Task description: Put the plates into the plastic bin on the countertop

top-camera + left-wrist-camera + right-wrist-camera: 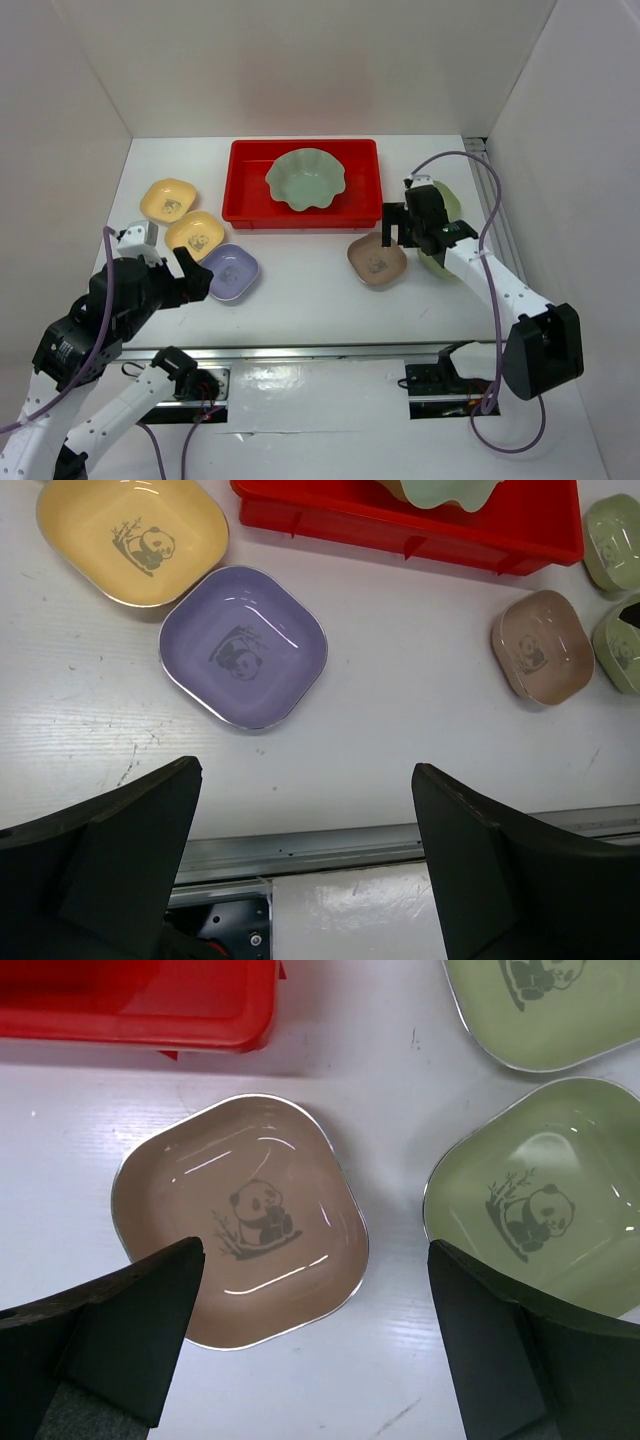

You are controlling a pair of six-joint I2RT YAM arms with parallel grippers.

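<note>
One binned, six waiting | top: spotting scalloped dish (305, 179) lying inside red bin (300, 220) | left wrist: hovering left gripper (305, 780), spread and empty, short of lavender dish (243, 645) | right wrist: poising right gripper (315, 1255), agape, empty, by brownish-pink dish (240, 1215)

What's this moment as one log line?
red bin: scalloped dish inside; left gripper: open, near lavender dish; right gripper: open, by brownish-pink dish

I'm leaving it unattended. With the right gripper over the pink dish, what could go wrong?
An olive dish lies close beside the pink dish, so the open right gripper may nudge it. The pink dish's glossy rim might slip from the grip. The scalloped dish fills the middle of the bin; a dropped dish could land tilted on it.
</note>
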